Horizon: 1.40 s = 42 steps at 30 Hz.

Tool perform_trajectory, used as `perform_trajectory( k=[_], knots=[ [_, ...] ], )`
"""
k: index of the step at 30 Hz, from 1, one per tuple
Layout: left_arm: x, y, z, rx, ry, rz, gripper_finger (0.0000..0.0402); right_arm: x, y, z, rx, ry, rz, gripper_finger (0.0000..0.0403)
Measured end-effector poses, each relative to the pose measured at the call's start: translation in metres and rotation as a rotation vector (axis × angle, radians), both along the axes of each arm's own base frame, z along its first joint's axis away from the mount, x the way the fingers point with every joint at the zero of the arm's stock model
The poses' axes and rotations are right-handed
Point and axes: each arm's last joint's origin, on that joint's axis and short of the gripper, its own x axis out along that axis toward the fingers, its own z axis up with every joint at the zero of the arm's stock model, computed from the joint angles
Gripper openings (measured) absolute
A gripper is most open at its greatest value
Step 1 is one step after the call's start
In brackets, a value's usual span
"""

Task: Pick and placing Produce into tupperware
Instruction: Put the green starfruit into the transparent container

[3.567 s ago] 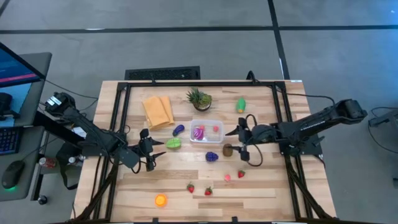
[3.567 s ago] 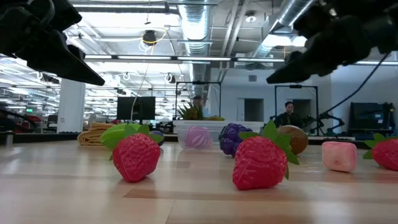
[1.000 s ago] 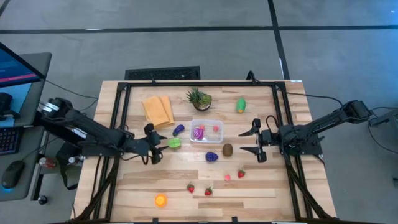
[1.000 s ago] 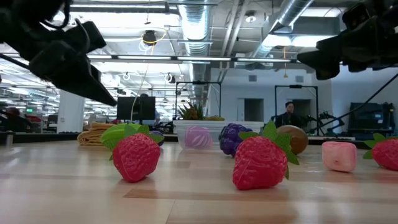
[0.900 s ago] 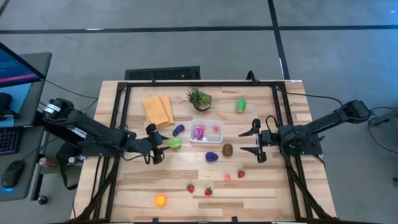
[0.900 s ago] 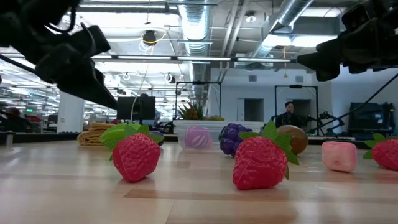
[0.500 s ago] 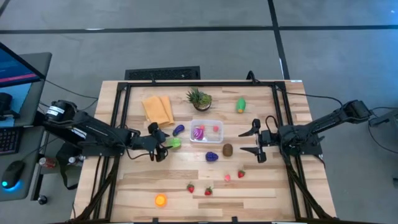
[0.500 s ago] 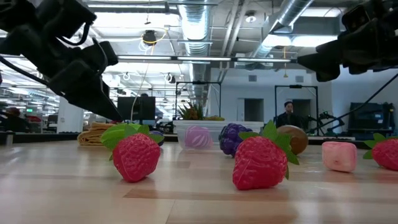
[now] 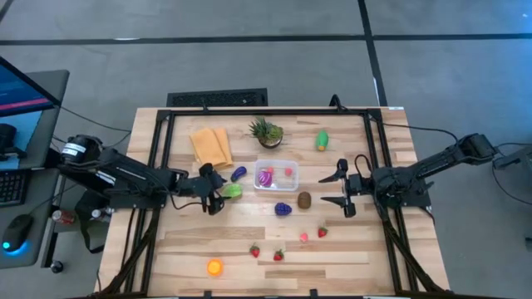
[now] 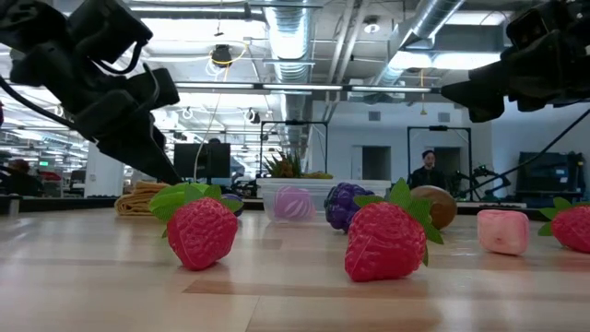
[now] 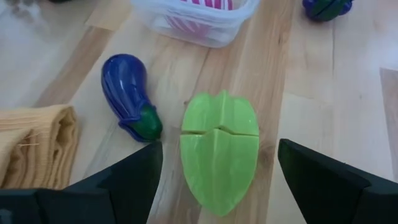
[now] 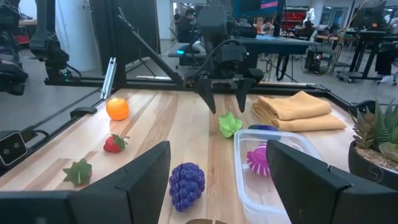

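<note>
Now left gripper [image 11: 217, 180] spread wide, fingers [image 11: 127, 180] flanking green leafy vegetable [image 11: 219, 151] lying between them on table beside eggplant [image 11: 129, 95], long axis running ahead toward tupperware [image 11: 205, 28]; right gripper [image 9: 339, 188] open, farther off.

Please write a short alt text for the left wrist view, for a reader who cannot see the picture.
The left gripper is open, its two dark fingers standing on either side of a light green toy vegetable lying on the wooden table. A purple toy eggplant lies beside it, next to a folded yellow-orange cloth; beyond them is the clear tupperware.
</note>
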Motion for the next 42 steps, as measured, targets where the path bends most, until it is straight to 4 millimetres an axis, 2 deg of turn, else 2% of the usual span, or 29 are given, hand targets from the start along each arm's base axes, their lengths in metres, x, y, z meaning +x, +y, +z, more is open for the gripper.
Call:
perform_trajectory(
  k=[42],
  knots=[
    [0.0016, 0.002, -0.0042, 0.024, 0.021, -0.004, 0.0311, 0.0, 0.0, 0.0001, 0.009, 0.0, -0.001, 0.026]
  ],
)
